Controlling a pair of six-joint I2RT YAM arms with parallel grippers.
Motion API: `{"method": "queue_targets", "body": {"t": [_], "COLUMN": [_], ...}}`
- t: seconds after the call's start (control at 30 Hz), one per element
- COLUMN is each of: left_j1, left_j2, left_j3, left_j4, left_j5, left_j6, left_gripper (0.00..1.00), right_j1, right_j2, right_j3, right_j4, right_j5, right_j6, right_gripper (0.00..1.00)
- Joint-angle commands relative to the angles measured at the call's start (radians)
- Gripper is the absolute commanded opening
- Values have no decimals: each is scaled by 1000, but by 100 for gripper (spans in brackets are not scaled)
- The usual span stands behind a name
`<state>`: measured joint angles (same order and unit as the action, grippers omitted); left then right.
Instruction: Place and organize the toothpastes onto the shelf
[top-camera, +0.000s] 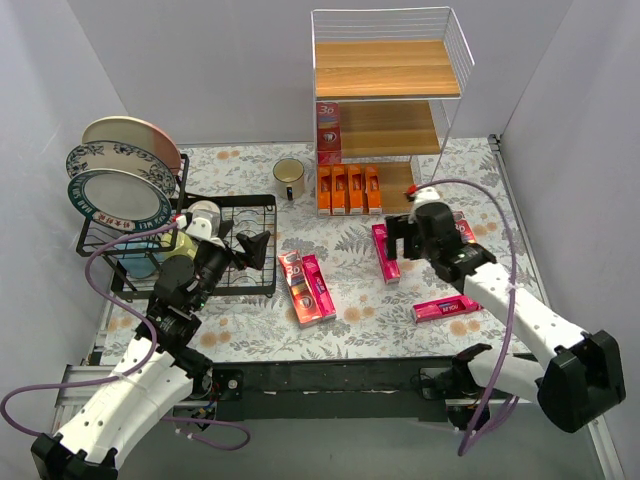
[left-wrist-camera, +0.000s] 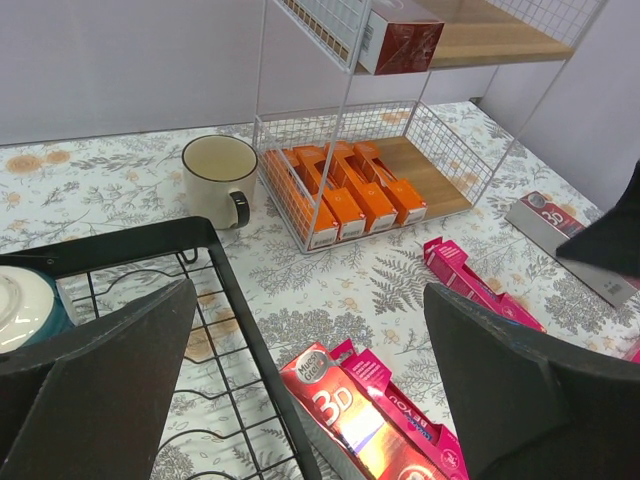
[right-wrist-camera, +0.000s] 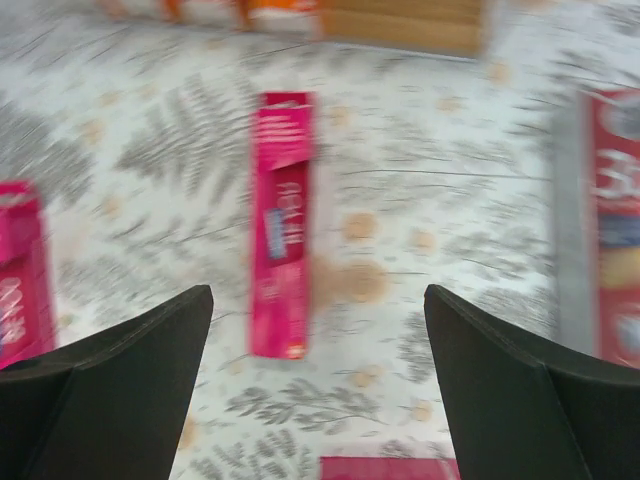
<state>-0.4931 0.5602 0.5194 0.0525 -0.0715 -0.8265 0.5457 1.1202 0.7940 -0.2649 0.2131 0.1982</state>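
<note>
Top external view counts four orange cartons (top-camera: 349, 190) side by side on the bottom board of the shelf (top-camera: 460, 60), and what look like two red cartons (top-camera: 328, 130) at the left end of the middle board. Three pink cartons (top-camera: 447, 309) and two red 3D cartons (top-camera: 296, 285) lie loose on the floral surface (top-camera: 350, 330). The left arm reaches over the black dish rack (top-camera: 250, 200), left fingers (left-wrist-camera: 110, 380) spread wide and holding nothing. The right arm stretches forward, right fingers (right-wrist-camera: 520, 400) wide apart above one pink carton, gripping nothing.

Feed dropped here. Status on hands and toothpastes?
Left hand open. Right hand open above pink carton. Four orange cartons on shelf bottom board, others loose on table. Mug beside shelf.
</note>
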Motion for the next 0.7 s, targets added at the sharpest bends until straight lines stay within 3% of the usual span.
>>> {"method": "queue_targets", "body": {"t": [0.0, 0.13, 0.2, 0.5, 0.67], "left_j1": [-1, -1, -1, -1, -1], "left_j2": [-5, -16, -17, -52, -59], "left_j3": [34, 28, 28, 27, 25], "left_j4": [-10, -5, -3, -5, -3], "left_j5": [7, 22, 29, 35, 36], "left_j6": [0, -8, -11, -13, -11], "left_gripper": [98, 98, 98, 98, 98], "right_j1": [-279, -496, -609, -799, -805], "right_j2": [-83, -42, 35, 364, 481], "right_j3": [-27, -27, 0, 129, 189], "right_j4": [9, 82, 119, 204, 144], "right_j5": [82, 28, -93, -354, -415], "right_j6": [75, 136, 188, 92, 15], "right_gripper": [95, 99, 99, 98, 99]}}
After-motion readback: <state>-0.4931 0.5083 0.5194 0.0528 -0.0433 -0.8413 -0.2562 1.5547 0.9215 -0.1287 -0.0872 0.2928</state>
